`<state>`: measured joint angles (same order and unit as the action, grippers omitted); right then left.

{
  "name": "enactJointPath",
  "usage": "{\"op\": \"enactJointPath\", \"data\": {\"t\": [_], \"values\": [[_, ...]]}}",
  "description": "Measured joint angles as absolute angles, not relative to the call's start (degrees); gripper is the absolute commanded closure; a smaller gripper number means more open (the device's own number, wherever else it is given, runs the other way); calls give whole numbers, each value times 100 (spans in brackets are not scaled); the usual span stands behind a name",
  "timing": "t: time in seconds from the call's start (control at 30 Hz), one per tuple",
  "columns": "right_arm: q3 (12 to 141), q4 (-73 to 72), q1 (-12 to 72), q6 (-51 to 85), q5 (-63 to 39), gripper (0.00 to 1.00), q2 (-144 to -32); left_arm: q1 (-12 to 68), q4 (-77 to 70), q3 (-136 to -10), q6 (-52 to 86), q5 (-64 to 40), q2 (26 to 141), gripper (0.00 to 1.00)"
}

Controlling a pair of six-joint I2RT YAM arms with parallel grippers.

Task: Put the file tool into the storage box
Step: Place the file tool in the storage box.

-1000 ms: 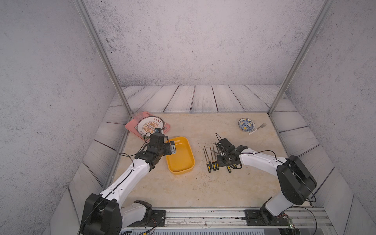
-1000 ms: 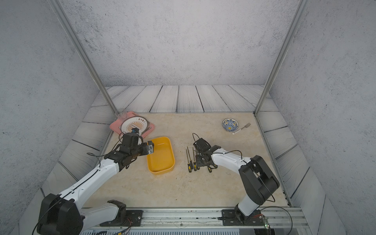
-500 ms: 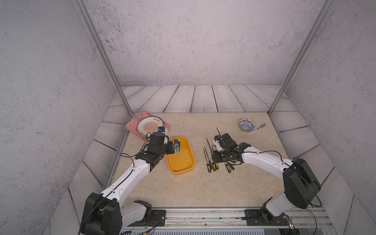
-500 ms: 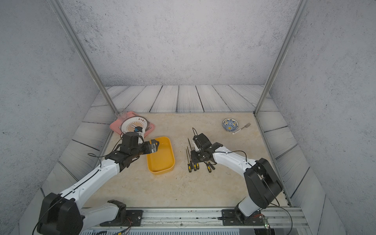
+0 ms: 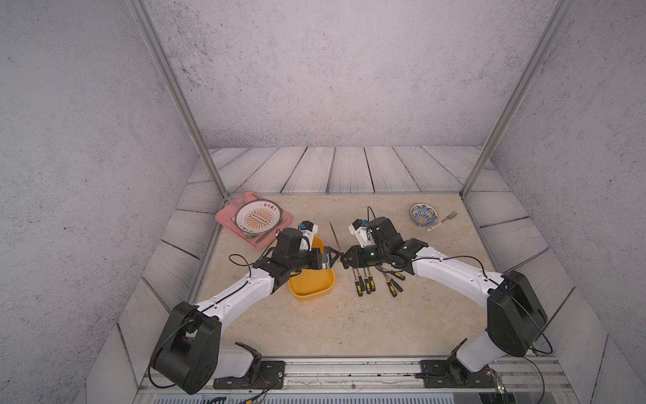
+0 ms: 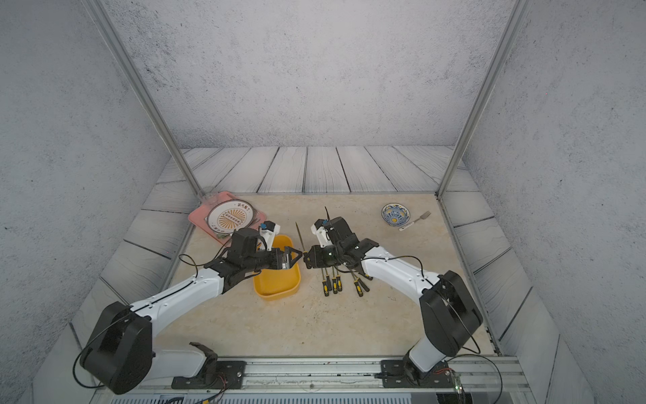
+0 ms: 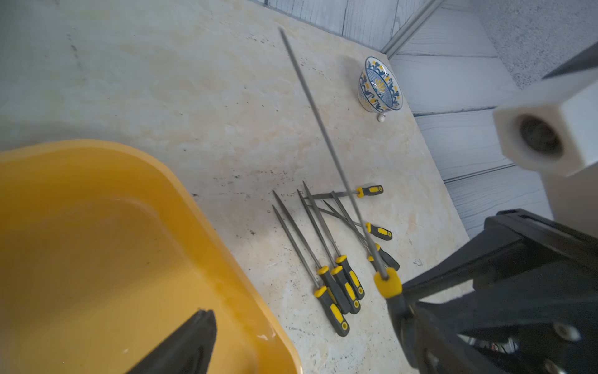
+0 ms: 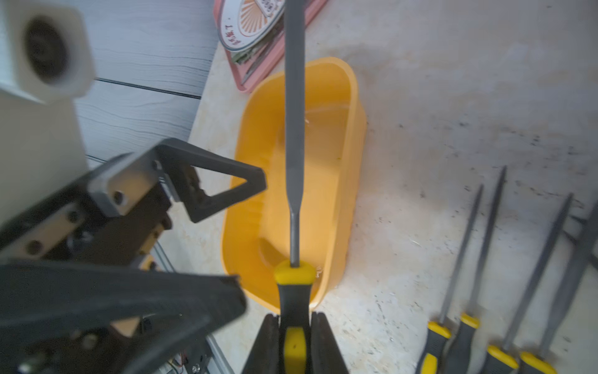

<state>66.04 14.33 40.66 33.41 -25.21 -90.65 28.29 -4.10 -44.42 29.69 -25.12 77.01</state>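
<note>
Right claw [image 8: 294, 327] clamped on file tool [image 8: 295, 129], held aloft beside empty storage box [image 8: 356, 97]; left claw [image 5: 334, 259] apart. Placement pending.

The light is soft and even in both top views, and the grey walls [image 5: 332, 70] look a bit blue. The table [image 5: 349, 325] is bright, with only pale shadows on it. The metal posts [image 5: 174, 94] lean out near the picture edges. In the left wrist view the storage box [image 7: 97, 243] is close and fuzzy, with a small shiny spot on its rim. In the right wrist view the left gripper [image 8: 254, 241] is blurry.
</note>
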Motion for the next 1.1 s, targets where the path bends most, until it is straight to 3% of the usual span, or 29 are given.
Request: {"op": "enactJointPath", "data": {"t": [0.17, 0.3, 0.37, 0.47, 0.63, 0.7, 0.77, 0.9, 1.1], "values": [[6757, 1533, 4222, 3345, -2602, 96, -9249, 2832, -701, -4462, 3085, -2644, 7789, 7], [6790, 1555, 4261, 3345, -2606, 96, -9277, 2858, -773, -4462, 3124, -2786, 7795, 40], [6812, 1549, 4265, 3345, -2606, 96, -9277, 2871, -825, -4462, 3131, -2853, 7817, 49], [6818, 1544, 4265, 3345, -2602, 96, -9277, 2875, -897, -4462, 3192, -2926, 7900, 55], [6818, 1559, 4265, 3343, -2550, 96, -9277, 2877, -1026, -4442, 3256, -3037, 7953, 88], [6816, 1566, 4294, 3336, -2467, 96, -9282, 2945, -1162, -4447, 3299, -3105, 7933, 97], [6816, 1566, 4296, 3323, -2447, 92, -9277, 2936, -1205, -4423, 3319, -3114, 7922, 100], [6816, 1599, 4322, 3301, -2425, 73, -9277, 2945, -1291, -4289, 3382, -3039, 7839, 100], [6816, 1605, 4294, 3275, -2202, 69, -9115, 2921, -775, -4101, 3345, -2261, 7717, 100]]}}
